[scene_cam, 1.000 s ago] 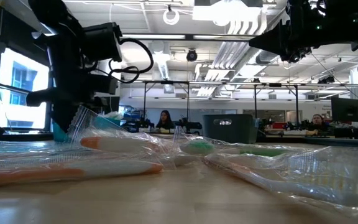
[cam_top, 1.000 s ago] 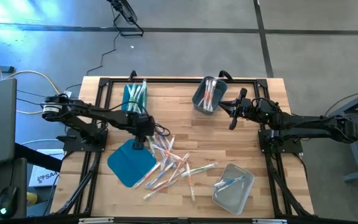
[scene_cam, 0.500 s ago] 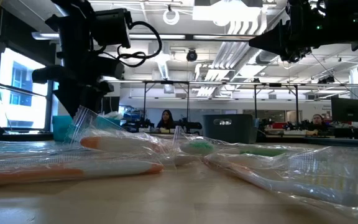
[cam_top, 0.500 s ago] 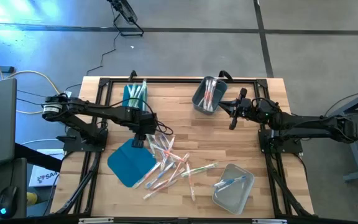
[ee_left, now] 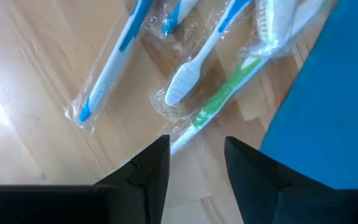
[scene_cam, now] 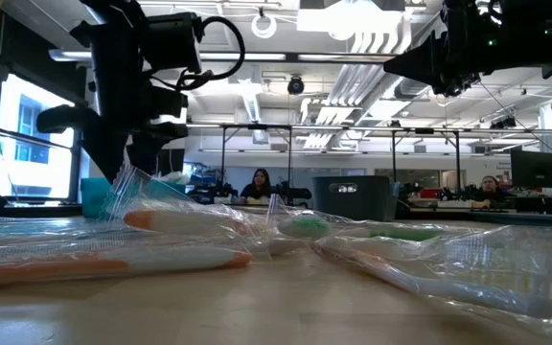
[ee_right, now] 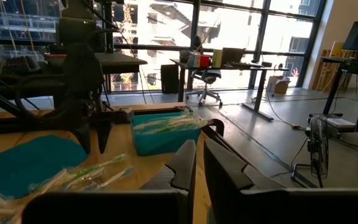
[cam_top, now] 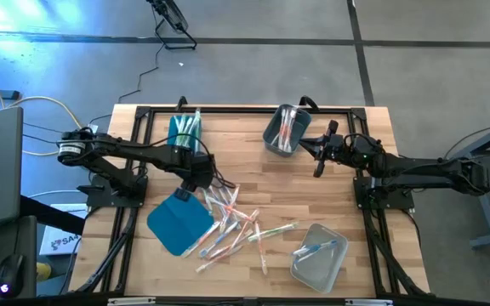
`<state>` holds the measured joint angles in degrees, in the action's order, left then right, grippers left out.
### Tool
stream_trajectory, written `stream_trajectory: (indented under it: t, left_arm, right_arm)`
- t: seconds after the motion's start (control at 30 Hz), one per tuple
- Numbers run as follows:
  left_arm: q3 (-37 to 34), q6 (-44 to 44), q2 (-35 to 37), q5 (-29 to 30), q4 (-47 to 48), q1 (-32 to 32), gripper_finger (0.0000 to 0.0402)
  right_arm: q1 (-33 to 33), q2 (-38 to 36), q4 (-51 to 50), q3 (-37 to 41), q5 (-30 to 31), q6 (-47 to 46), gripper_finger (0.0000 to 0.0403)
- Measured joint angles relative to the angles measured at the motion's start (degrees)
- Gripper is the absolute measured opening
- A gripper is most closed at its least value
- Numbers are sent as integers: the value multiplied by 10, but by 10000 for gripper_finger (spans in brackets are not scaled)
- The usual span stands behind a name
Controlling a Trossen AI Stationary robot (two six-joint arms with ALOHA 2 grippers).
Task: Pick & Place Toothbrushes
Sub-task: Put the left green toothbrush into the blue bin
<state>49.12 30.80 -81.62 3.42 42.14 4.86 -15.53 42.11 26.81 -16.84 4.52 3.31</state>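
**Hovering Over the Toothbrush Pile**

Spanning the wooden table [cam_top: 262,183], the left gripper [cam_top: 192,180] hangs with fingers parted and empty above wrapped toothbrushes [cam_top: 236,223] scattered beside the flat teal lid [cam_top: 177,223]. Parked near the grey bin [cam_top: 282,131], the right gripper [cam_top: 318,167] is closed, holding nothing.

Rectangular teal plastic bin [ee_right: 165,132] holding wrapped toothbrushes [ee_right: 166,123]; flat teal lid [ee_right: 23,165] laid beside; more toothbrushes scattered nearby.

Green, blue, orange toothbrushes [cam_top: 232,223]; teal lid [cam_top: 175,223]
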Motion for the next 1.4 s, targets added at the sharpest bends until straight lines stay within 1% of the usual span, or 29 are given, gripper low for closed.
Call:
stream_trajectory:
  t: [0.1,0.23,0.4,0.47,0.57,0.63,0.8,1.0,1.4]
  left_arm:
    - [0,31,0,2,-1,0,148]
    - [0,36,-2,2,-2,0,148]
    - [-1,35,-41,5,-5,0,148]
    - [-1,35,-64,19,-11,0,148]
    - [-1,35,-89,58,-39,0,148]
    - [-1,35,-97,64,-47,0,148]
    - [0,35,-101,47,-48,1,148]
    - [1,29,-102,33,-27,1,148]
    - [0,-40,-102,7,-15,0,148]
  right_arm:
    - [0,0,0,0,0,0,25]
    - [0,0,0,0,0,0,25]
    - [0,0,0,0,0,0,25]
    - [0,0,-1,0,0,0,25]
    - [0,0,-2,0,0,0,25]
    - [0,0,-2,0,0,0,25]
    - [0,0,-4,0,0,7,25]
    - [0,0,-4,0,0,10,25]
    - [0,0,-5,0,0,10,25]
